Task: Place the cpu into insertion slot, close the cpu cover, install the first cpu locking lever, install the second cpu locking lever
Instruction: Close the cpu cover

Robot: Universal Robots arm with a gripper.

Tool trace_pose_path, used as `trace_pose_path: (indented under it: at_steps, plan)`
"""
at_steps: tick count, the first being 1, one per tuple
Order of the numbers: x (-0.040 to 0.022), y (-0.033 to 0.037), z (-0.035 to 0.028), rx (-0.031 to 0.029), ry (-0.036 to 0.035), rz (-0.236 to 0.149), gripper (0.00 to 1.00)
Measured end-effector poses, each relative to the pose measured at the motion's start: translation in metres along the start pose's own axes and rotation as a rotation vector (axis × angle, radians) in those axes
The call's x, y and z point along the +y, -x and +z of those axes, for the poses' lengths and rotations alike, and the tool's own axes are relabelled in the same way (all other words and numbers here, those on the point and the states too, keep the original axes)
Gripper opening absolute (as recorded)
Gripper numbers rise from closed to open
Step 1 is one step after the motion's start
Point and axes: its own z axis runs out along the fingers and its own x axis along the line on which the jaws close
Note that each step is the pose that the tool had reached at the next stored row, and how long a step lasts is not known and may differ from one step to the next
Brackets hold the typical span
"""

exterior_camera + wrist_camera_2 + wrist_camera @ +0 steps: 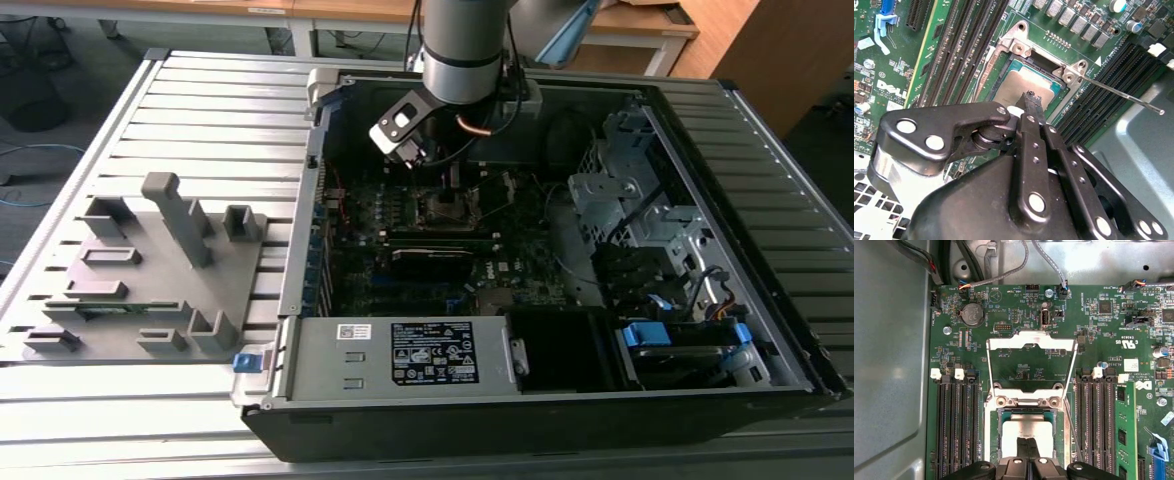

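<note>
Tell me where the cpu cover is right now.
In the first wrist view the cpu cover is swung open off the insertion slot, hinged at the edge farthest from the gripper.

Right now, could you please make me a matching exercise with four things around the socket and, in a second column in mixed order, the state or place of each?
Things:
1. cpu
2. cpu cover
3. gripper
4. locking lever

States:
A. swung open, away from the socket
B. thin rod sticking out free to one side
C. lying flat in the insertion slot
D. shut, tips just over the cpu

Pairs: 1-C, 2-A, 3-D, 4-B
</note>
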Motion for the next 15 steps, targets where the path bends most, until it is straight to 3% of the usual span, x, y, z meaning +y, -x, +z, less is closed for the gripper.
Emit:
trace_pose_path:
  at_steps: [8, 15]
  plan:
    - [0.0001, 0.0000, -0.0021, -0.0001, 0.0000, 0.000, 0.11]
    - [0.0006, -0.0003, -0.0143, -0.0001, 0.0000, 0.000, 0.11]
